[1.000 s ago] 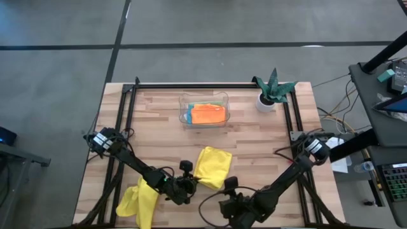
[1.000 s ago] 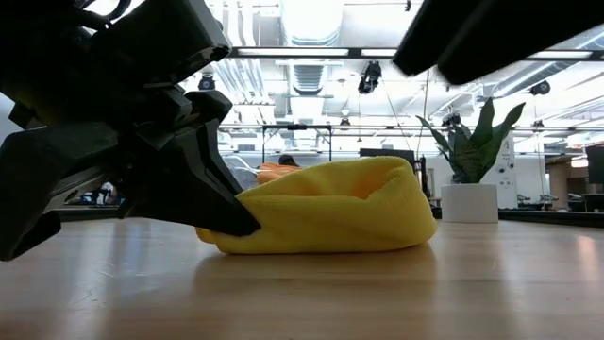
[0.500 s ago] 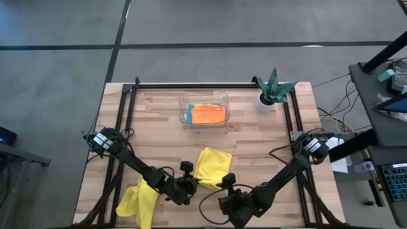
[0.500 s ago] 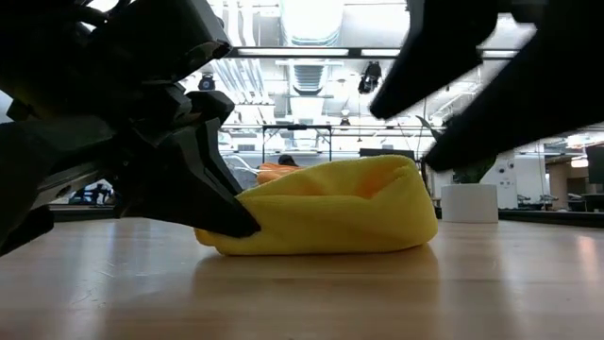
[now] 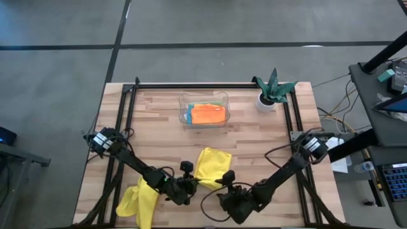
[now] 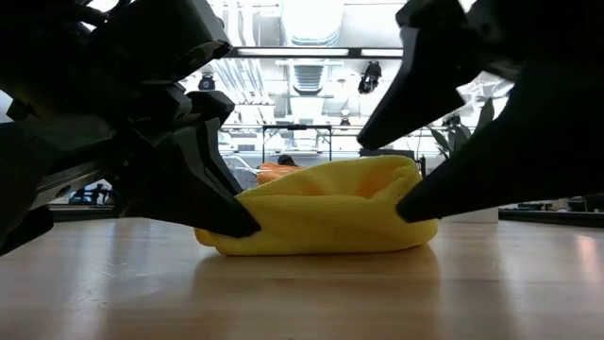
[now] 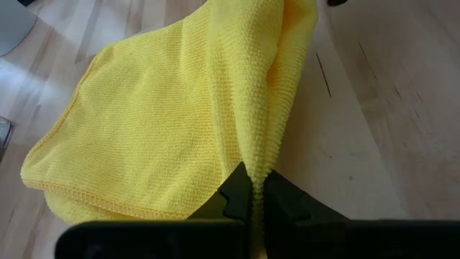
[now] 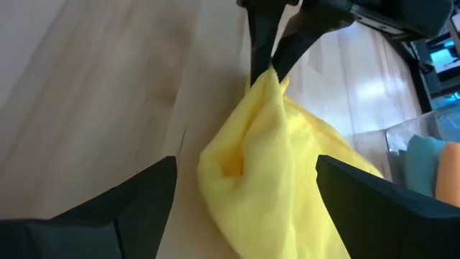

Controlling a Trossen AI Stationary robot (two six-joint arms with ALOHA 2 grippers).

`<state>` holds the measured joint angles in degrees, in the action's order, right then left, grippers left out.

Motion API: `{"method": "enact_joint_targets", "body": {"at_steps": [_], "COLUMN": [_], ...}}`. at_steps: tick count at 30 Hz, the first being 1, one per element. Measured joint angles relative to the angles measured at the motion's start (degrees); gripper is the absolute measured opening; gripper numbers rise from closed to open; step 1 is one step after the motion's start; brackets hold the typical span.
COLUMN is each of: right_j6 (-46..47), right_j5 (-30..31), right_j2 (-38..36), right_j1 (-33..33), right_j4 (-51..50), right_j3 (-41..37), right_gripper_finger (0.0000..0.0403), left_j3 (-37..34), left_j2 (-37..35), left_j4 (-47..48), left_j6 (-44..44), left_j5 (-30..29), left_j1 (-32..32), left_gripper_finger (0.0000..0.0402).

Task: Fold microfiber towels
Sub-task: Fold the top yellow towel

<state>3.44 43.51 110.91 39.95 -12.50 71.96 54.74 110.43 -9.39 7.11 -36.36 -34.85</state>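
A bright yellow microfiber towel (image 5: 215,164) lies doubled over on the table's near middle; it also shows in the low view (image 6: 330,212). My left gripper (image 5: 196,183) is shut on its near left end. My right gripper (image 5: 224,186) is open at the towel's near right end. Its two fingers (image 8: 108,208) stand on either side of the bunched corner (image 8: 251,144) without touching it. A second yellow towel (image 5: 140,200) lies crumpled at the near left edge. My left gripper pinches a raised fold (image 7: 260,160) at the towel's near left end between its two fingertips (image 7: 237,188), several layers together. The fingers slant down from the table's near left side. The pinched end sits just above the wood (image 6: 247,225); the rest of the towel lies on the table.
A clear plastic tray (image 5: 184,105) at the far middle holds an orange and a blue towel. A small green plant in a white pot (image 5: 272,92) stands at the far right. Bare wood lies between the tray and the yellow towel.
My right gripper has come down and moved toward the yellow towel's near right end, rolling a little. Its fingers now stand wider apart around that end. The left gripper and the towel have kept still.
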Motion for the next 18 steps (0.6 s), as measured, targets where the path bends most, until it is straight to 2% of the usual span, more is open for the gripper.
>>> {"method": "enact_joint_targets", "body": {"at_steps": [7, 14, 18], "right_j6": [-1.13, -3.29, -4.06], "right_j5": [0.05, 0.17, 2.94], "right_j2": [0.27, 4.28, 5.48], "right_j1": [-0.58, -0.67, -0.55], "right_j4": [2.62, 4.57, 4.48], "right_j3": [-1.66, -0.44, 1.16], "right_gripper_finger": [0.0317, 0.0283, 0.0262], "left_j3": [0.00, 0.09, 0.09], "left_j2": [0.00, 0.00, 0.00], "left_j4": [-0.01, -0.17, -0.32], "left_j6": [0.00, 0.05, 0.06], "left_j5": [0.24, 1.24, 1.34], "left_j1": [0.02, 0.02, 0.02], "left_gripper_finger": [0.0000, 0.0000, 0.0000]}}
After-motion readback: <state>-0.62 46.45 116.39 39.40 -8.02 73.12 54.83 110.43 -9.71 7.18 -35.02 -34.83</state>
